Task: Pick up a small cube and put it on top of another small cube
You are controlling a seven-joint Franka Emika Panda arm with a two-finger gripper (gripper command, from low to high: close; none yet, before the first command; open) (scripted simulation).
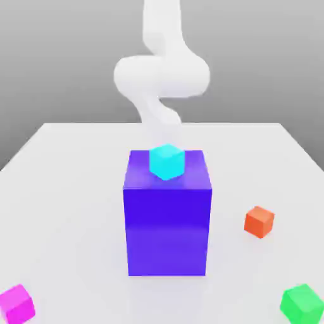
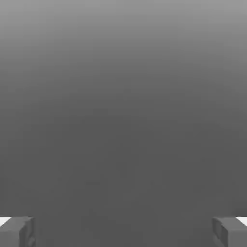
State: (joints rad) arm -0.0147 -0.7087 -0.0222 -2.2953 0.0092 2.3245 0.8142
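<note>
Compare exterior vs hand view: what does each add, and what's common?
Exterior view adds: the arm, cyan cube seen against the top of the blue-violet box, orange cube and green cube toward the exterior view's right, magenta cube toward its left, white table.
Hand view adds: the open end effector, its two fingers set wide apart.
Both share: parts of the same robot, plus a plain grey backdrop.

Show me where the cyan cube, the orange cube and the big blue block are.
Cyan cube (image 1: 167, 162): exterior view, its near side.
Orange cube (image 1: 258, 223): exterior view, its near side.
Big blue block (image 1: 168, 231): exterior view, middle of its front face.
</note>
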